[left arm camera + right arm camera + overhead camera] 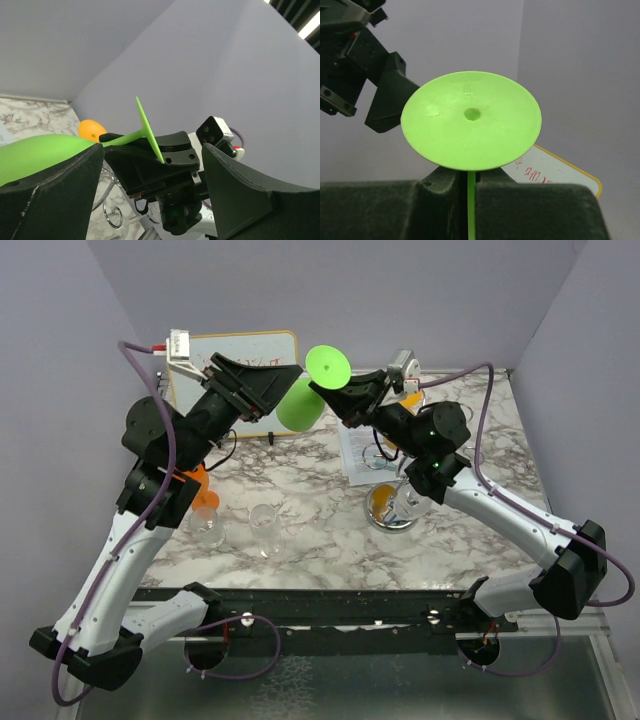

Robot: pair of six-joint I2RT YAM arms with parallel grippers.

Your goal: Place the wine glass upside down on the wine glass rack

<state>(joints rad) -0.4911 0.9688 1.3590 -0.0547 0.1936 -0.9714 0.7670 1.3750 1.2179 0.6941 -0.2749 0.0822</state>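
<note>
The wine glass (299, 405), bright green, hangs in the air above the marbled table (320, 545), behind and to the left of the wine glass rack (392, 521). It lies tipped almost on its side, with the round foot up toward the rack's side and the bowl pointing away from it. A whiteboard (240, 348) leans on the back wall, farther left of the rack than the glass. The right gripper (341, 396), reaching over the rack, has its fingers pressed together on the thin stem just under the foot. The left gripper (279, 390) is at the bowel end with its fingers spread wide, the bowl beside one finger rather than between them. Two clear glasses (208, 527) stand left of the rack, nearer the arm bases.
</note>
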